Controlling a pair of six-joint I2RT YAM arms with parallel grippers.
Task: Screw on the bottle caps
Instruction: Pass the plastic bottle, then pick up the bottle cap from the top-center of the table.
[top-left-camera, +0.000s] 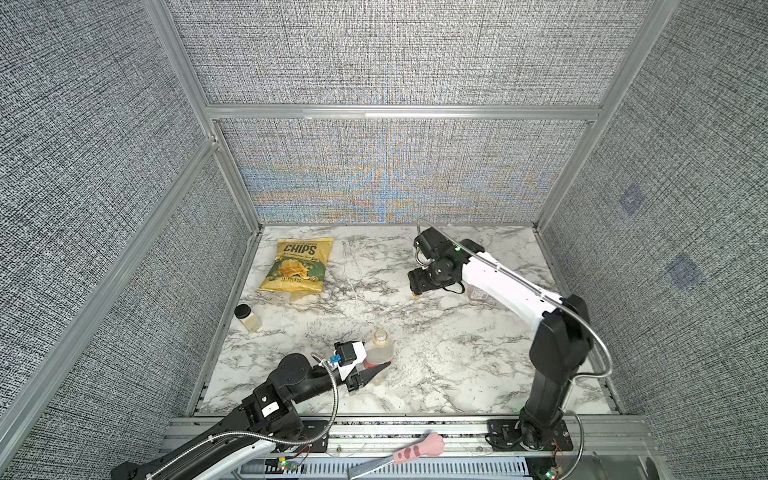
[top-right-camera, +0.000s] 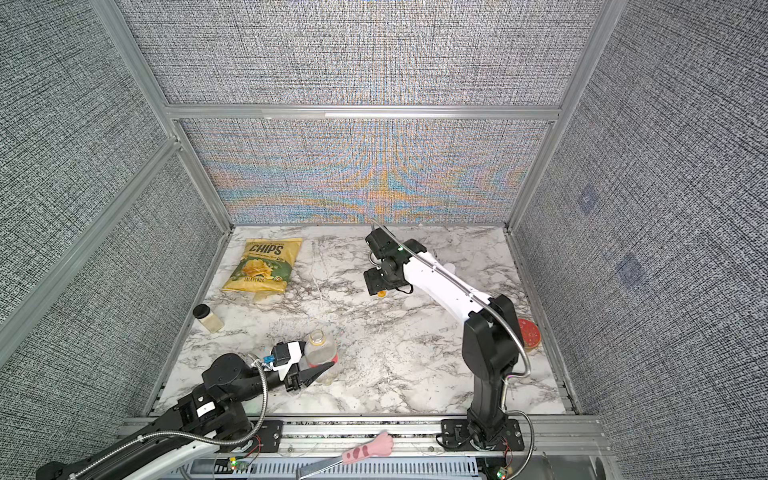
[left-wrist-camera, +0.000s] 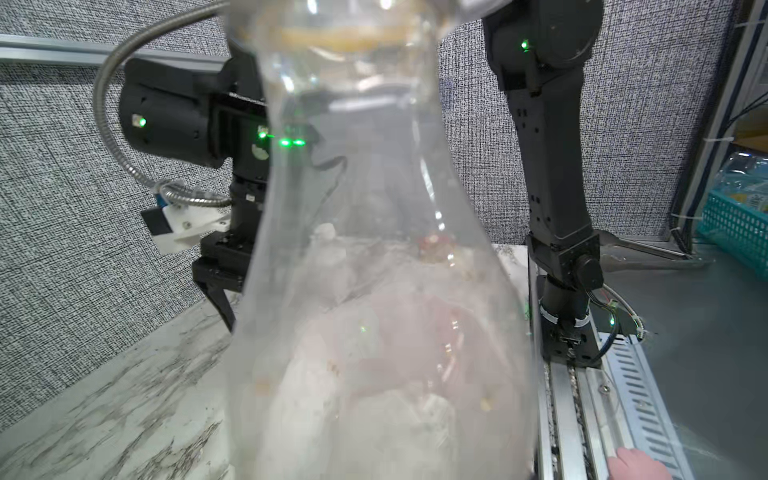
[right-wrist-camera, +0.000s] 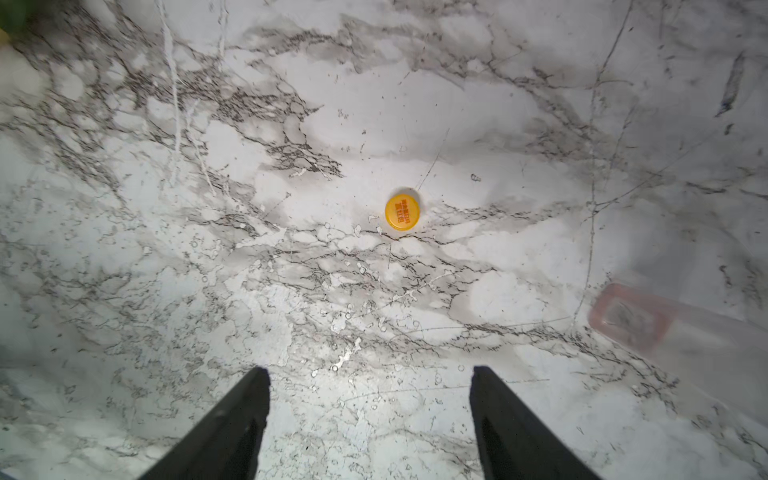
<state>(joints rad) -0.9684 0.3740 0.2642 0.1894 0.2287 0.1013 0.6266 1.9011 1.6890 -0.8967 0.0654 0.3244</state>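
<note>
A tall clear bottle (top-left-camera: 379, 351) with a red label is held upright in the air near the table's front, its mouth uncapped. My left gripper (top-left-camera: 374, 362) is shut on its lower body. The bottle (left-wrist-camera: 374, 270) fills the left wrist view and hides the fingers there. The orange-yellow cap (right-wrist-camera: 402, 212) lies flat on the marble. My right gripper (right-wrist-camera: 370, 374) hangs open above it, nothing between its fingers. In both top views the cap (top-left-camera: 415, 296) peeks out under that gripper (top-left-camera: 417, 290). The pink-tinted bottle (right-wrist-camera: 631, 320) stands upright behind the right arm. A small white thing (top-right-camera: 449, 267) shows beside that arm; I cannot tell if it is the white cap.
A yellow chips bag (top-left-camera: 301, 266) lies at the back left. A small black-lidded jar (top-left-camera: 247, 318) stands near the left edge. A round red tin lid (top-right-camera: 528, 332) sits by the right wall. Grey panel walls close in three sides.
</note>
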